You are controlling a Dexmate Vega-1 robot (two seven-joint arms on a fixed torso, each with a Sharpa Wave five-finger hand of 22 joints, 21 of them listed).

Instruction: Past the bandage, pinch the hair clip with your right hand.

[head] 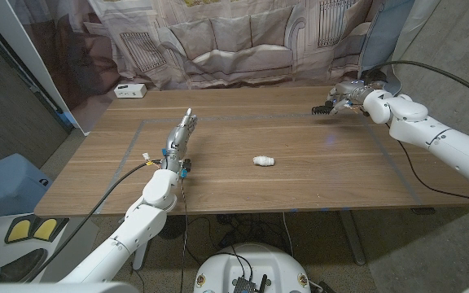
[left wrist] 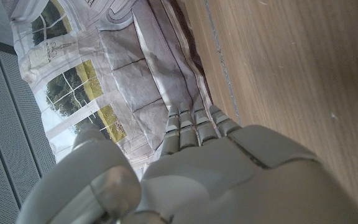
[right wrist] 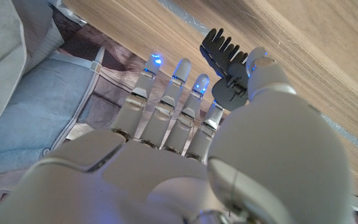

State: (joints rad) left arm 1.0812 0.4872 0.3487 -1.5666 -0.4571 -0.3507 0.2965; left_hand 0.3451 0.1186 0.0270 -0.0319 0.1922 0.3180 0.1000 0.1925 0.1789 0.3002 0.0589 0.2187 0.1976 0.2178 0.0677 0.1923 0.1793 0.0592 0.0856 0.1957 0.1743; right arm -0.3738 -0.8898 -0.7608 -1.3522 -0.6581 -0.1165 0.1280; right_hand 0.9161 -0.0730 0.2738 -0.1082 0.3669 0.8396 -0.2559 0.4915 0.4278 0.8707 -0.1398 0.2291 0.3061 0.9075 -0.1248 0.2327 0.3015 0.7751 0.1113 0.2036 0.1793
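A black toothed hair clip [head: 322, 107] sticks out of my right hand [head: 350, 99] at the table's far right, a little above the wood. In the right wrist view the clip [right wrist: 224, 61] sits between the thumb [right wrist: 263, 70] and the straight fingers [right wrist: 179, 99], pinched there. A small white bandage roll [head: 263, 161] lies near the table's middle, well to the near left of that hand. My left hand [head: 181, 135] reaches over the left part of the table with its fingers [left wrist: 194, 124] straight and nothing in it.
A white box [head: 129, 90] stands at the back left corner. A printed curtain [head: 234, 41] hangs behind the table. Tape lines [head: 397, 175] mark a rectangle on the wooden table [head: 316, 183]. A blue bin [head: 6, 187] stands on the floor at the left.
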